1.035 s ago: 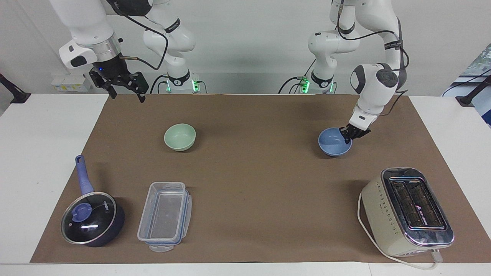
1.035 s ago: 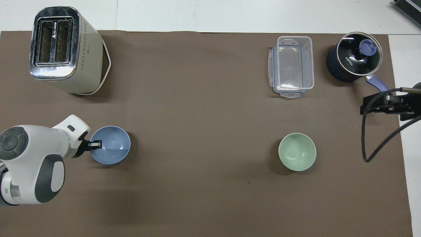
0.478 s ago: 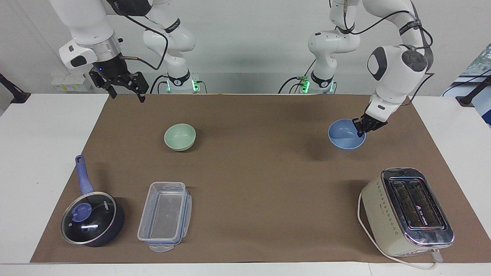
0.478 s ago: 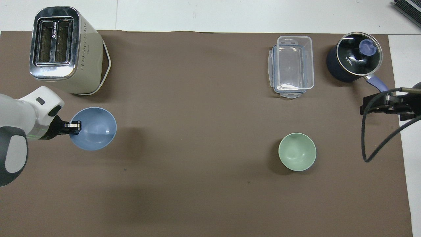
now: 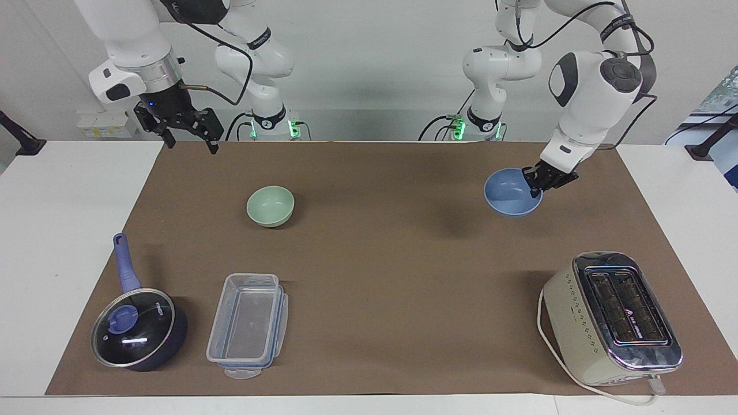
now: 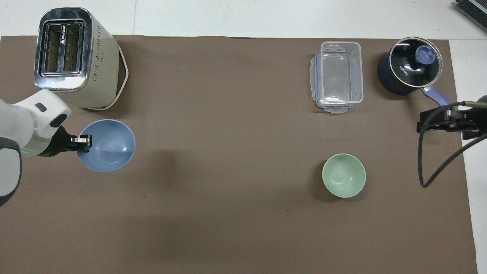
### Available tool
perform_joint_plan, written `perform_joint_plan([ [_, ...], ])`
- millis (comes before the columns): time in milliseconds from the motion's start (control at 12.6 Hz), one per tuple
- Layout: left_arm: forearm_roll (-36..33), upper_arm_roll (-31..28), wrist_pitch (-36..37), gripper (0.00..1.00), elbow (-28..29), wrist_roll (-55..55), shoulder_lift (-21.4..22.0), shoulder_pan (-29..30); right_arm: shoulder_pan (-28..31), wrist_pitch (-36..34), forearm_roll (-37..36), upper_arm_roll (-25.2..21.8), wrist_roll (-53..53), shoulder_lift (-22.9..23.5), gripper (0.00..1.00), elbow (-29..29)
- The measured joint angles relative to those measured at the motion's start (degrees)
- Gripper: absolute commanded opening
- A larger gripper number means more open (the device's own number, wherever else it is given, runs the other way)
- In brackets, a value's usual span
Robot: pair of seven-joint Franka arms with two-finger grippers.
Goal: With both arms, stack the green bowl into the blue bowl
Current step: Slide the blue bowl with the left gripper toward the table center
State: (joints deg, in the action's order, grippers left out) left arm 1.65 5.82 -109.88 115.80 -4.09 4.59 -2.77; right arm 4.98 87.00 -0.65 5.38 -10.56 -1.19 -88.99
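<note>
Left gripper (image 5: pixel 535 185) clamped on the rim of the blue bowl (image 5: pixel 510 193), holding it in the air, clear of the brown mat (image 5: pixel 375 253), over the left arm's end of the table; shadow on the mat below.

Right gripper (image 5: pixel 190 140) waiting high over the mat's edge at the right arm's end, fingers apart, holding nothing.

Green bowl (image 5: pixel 270 206) upright on the mat; in the overhead view at about four o'clock from the mat's centre.

Toaster (image 6: pixel 74 57) at ten o'clock in that view, a triangle logo and unreadable lettering between its slots. Clear container (image 6: pixel 337 76) at two o'clock, beside the saucepan (image 6: pixel 411 68), glass lid marked "KONKA".
</note>
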Motion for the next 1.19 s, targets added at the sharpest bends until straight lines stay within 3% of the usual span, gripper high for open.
perform_joint_plan([
  [558,1.98,0.26,-1.56,0.00,1.73,-6.70,-0.71,-10.46,0.00,0.00,0.00,0.00,0.00,0.00,1.00,0.00],
  [956,2.05,0.48,-15.83,0.00,10.31,-17.72,-3.20,-22.76,0.00,0.00,0.00,0.00,0.00,0.00,1.00,0.00],
  [1195,2.05,0.47,-22.18,0.00,12.15,-22.30,-6.09,-27.57,0.00,0.00,0.00,0.00,0.00,-0.01,1.00,-0.15],
])
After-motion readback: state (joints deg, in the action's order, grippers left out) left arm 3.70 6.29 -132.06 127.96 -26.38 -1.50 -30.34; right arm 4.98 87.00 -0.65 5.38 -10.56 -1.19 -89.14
